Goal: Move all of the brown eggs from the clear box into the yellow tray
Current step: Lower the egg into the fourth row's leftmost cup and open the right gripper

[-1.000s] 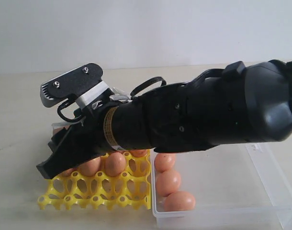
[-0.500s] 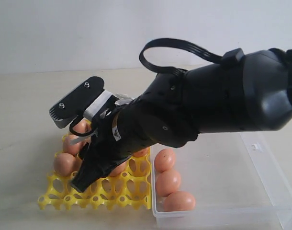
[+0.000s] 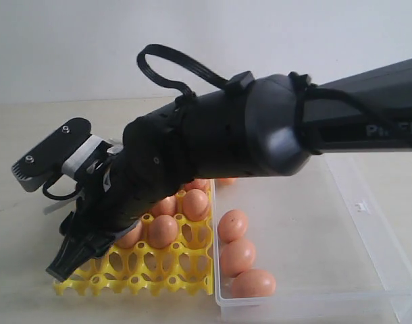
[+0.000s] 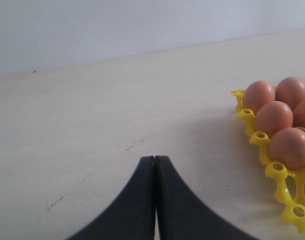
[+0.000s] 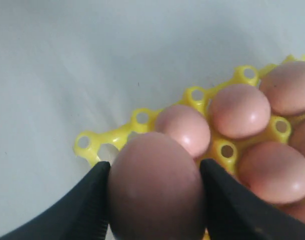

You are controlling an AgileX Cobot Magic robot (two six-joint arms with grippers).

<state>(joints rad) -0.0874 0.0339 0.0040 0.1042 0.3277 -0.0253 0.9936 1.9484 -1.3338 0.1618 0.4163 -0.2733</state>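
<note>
My right gripper (image 5: 155,167) is shut on a brown egg (image 5: 155,192), one black finger on each side of it, above the corner cups of the yellow tray (image 5: 95,145). Several more brown eggs (image 5: 239,110) sit in the cups beyond. In the exterior view the right gripper (image 3: 62,265) points down at the tray's (image 3: 135,270) front left corner, and the held egg is hidden there. At least four eggs (image 3: 238,256) lie in the clear box (image 3: 368,236). My left gripper (image 4: 155,159) is shut and empty over the bare table, left of the tray (image 4: 280,172).
The right arm (image 3: 260,135) stretches from the right across the clear box and the tray, hiding the tray's back rows. The box stands tight against the tray's right side. Pale tabletop (image 3: 23,223) lies to the tray's left.
The right arm has moved lower, carrying the gripper down toward the tray's front left corner. The eggs in the box have not moved.
</note>
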